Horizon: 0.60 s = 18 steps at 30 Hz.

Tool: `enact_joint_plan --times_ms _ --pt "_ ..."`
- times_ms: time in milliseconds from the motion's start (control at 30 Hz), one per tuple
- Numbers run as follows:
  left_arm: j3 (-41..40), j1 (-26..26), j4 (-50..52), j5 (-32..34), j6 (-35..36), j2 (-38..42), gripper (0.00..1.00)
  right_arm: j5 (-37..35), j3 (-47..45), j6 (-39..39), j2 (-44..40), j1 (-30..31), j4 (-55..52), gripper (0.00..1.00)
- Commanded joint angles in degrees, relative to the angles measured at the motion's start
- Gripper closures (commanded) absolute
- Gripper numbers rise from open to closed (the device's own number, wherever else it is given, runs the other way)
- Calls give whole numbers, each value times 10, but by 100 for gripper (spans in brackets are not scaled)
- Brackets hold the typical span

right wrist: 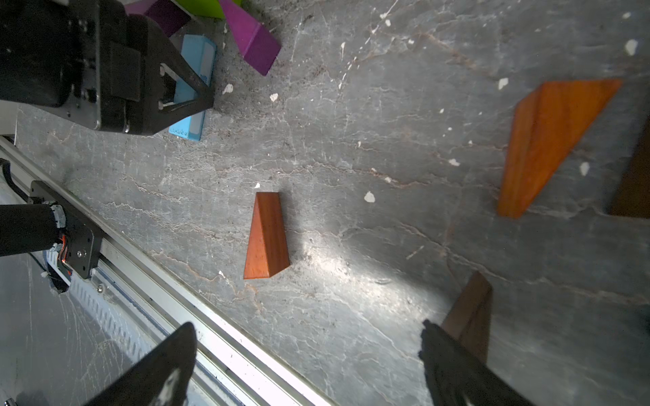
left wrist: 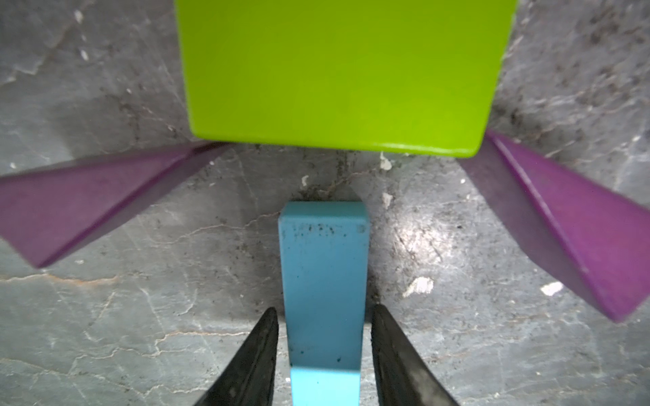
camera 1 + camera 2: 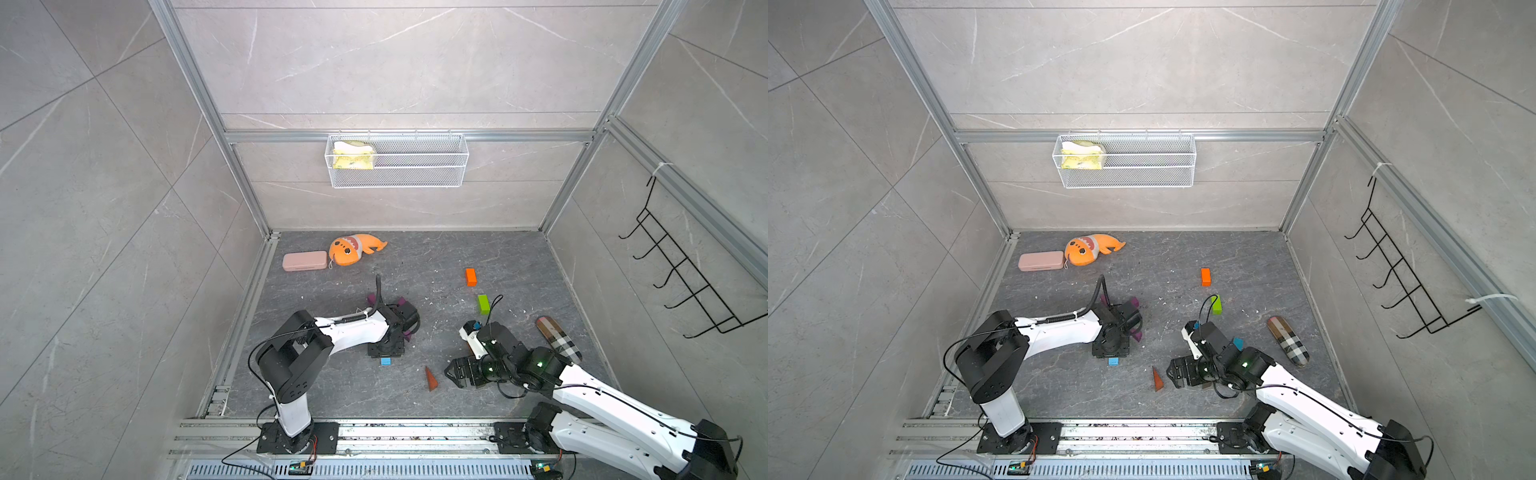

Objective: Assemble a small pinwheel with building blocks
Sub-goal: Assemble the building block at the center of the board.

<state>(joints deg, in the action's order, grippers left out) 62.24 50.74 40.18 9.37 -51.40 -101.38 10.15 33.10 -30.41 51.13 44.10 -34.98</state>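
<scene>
In the left wrist view a light-blue bar [image 2: 323, 281] lies on the floor between the fingertips of my left gripper [image 2: 323, 311]. The gripper is open, with a thin gap on each side of the bar. Past the bar's end sits a green block [image 2: 344, 73], flanked by two purple wedges [image 2: 81, 207] [image 2: 569, 225]. In both top views the left gripper [image 3: 385, 353] points down over this cluster. My right gripper [image 1: 308, 324] stands wide open and empty, facing a red-brown wedge [image 1: 267, 239] [image 3: 431, 379]. An orange wedge [image 1: 552, 140] and a dark brown wedge [image 1: 467, 316] lie near it.
An orange brick [image 3: 470, 277] and a green brick [image 3: 483, 303] lie at the right middle. A pink case [image 3: 304, 261] and an orange plush shark [image 3: 353, 249] are at the back left. A plaid pouch [image 3: 559, 340] lies right of the right arm. A wire basket [image 3: 397, 160] hangs on the back wall.
</scene>
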Motion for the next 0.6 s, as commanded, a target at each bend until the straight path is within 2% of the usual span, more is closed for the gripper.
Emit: enact_joint_plan --times_ms 0,333,567 --pt "4 0 9 10 4 35 54 -1 0 -1 -3 -3 -11 0" --pt "-55 35 24 -10 14 133 53 -1 0 0 3 -3 -7 0" --pt "-97 59 30 -9 -8 168 59 -1 -1 0 5 -3 -5 0"
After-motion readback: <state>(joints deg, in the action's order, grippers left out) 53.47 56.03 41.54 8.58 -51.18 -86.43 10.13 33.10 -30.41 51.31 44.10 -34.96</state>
